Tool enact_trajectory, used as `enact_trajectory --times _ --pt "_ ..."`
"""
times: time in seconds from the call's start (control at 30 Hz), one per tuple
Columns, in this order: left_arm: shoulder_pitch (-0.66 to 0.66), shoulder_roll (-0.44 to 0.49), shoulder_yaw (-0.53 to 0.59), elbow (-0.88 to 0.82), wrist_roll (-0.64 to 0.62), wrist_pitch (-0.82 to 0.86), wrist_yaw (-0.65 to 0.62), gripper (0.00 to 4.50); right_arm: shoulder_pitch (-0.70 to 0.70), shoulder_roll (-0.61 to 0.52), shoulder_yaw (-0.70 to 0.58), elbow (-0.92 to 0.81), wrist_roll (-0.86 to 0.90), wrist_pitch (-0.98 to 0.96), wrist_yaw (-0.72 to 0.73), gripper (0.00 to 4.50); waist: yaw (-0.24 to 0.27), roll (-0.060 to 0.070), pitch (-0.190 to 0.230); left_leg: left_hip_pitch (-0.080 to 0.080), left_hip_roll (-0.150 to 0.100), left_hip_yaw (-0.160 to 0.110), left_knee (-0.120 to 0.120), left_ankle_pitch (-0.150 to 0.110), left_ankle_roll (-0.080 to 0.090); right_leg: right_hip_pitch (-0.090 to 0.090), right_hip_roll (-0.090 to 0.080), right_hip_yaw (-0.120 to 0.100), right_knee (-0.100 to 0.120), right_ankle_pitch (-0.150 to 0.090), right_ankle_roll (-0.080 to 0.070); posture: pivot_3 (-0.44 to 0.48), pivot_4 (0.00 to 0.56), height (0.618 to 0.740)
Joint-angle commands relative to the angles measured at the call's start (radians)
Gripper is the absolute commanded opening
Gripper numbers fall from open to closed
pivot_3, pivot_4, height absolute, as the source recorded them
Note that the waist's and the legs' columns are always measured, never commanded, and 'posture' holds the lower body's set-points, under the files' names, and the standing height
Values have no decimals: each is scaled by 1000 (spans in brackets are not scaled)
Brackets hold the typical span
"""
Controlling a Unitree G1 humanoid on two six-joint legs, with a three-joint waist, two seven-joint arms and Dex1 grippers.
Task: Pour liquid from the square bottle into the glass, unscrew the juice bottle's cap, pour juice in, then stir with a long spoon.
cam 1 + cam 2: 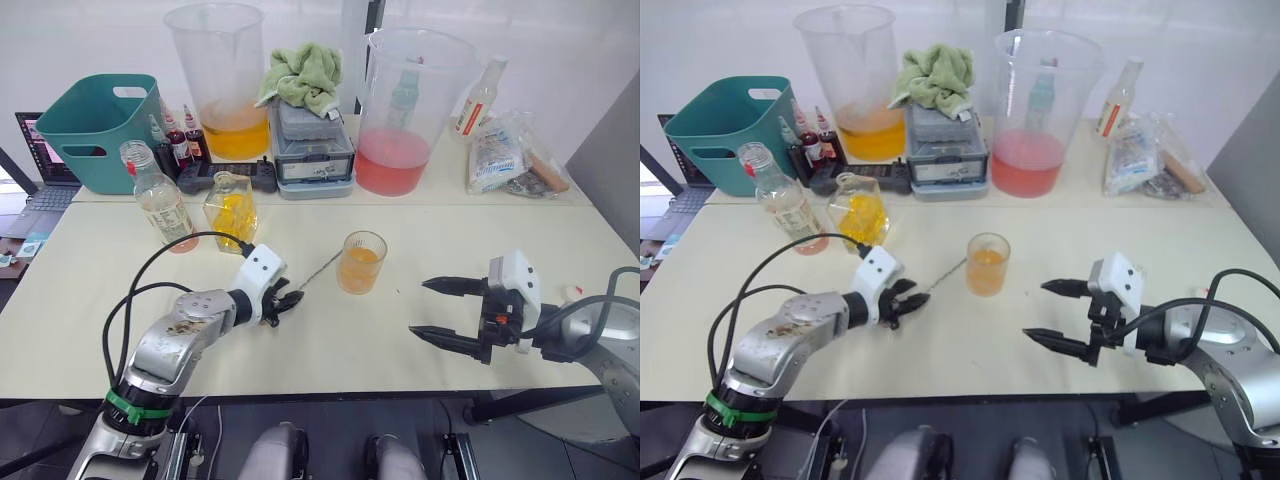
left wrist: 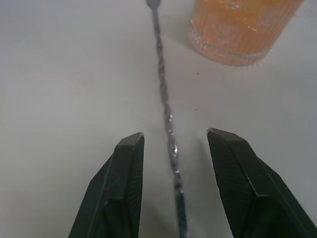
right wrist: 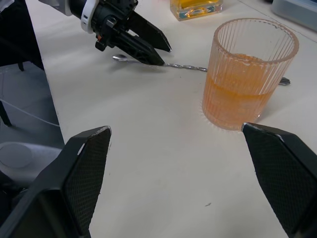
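Both pours look done, judging by the orange liquid in the glass (image 1: pixel 361 262); only the stir is left, and the long spoon (image 2: pixel 166 106) is not yet picked up.

Largest first: two big jugs at the far edge of the tabletop (image 1: pixel 330 340), well beyond both grippers. One jug (image 1: pixel 220 80) holds a shallow yellow-orange layer, the other jug (image 1: pixel 408 110) a pink-red layer. The juice bottle (image 1: pixel 162 205) stands beyond the left gripper (image 1: pixel 285 300), cap off as far as I can tell, a little pinkish liquid at the bottom. The square bottle (image 1: pixel 231 208) sits just beside it, yellow liquid inside.

The glass stands ahead of the left gripper, between the two grippers, roughly half full of orange.

The spoon lies flat on the tabletop, its thin twisted handle running between the left gripper's spread fingers toward the glass; fingers not closed on it. The right gripper (image 1: pixel 440 312) is wide open, holds nothing, hovers just beside the glass.
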Motion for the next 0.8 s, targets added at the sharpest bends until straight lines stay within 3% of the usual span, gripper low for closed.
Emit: enact_trajectory --times 0.03,0.07,0.1,0.27,0.47,0.8 --pt "-13 4 -22 -11 26 -23 -11 2158 2 -6 -38 -31 7 -14 -7 4500 -1 0 0 0 0 0 0 0 0 0 0 0 0 0 0 0 150 740" --pt "-12 5 -39 -8 41 -21 -4 2158 6 -6 -42 -35 7 -15 -10 4500 0 0 0 0 1 0 0 0 0 0 0 0 0 0 0 0 150 740" --pt "-11 5 -51 -5 53 -20 1 1616 8 -7 -44 -38 7 -15 -13 4500 1 0 0 0 1 0 0 0 0 0 0 0 0 0 0 0 150 740" --pt "-1 -7 -63 -2 91 8 33 16 14 -1 -46 -57 8 -15 -30 4500 2 0 0 0 0 -1 0 0 0 0 -1 0 0 0 0 0 150 740" --pt "12 16 -53 -14 116 11 34 16 -38 5 -26 -33 6 -18 -44 4500 0 0 0 0 0 -2 0 0 0 0 -1 0 0 0 0 0 150 740" --pt "158 143 222 -100 17 -19 -37 16 -67 8 5 2 -3 -33 -14 4500 -31 0 0 0 3 -1 -2 1 -1 -2 1 0 1 -1 -1 0 150 740"
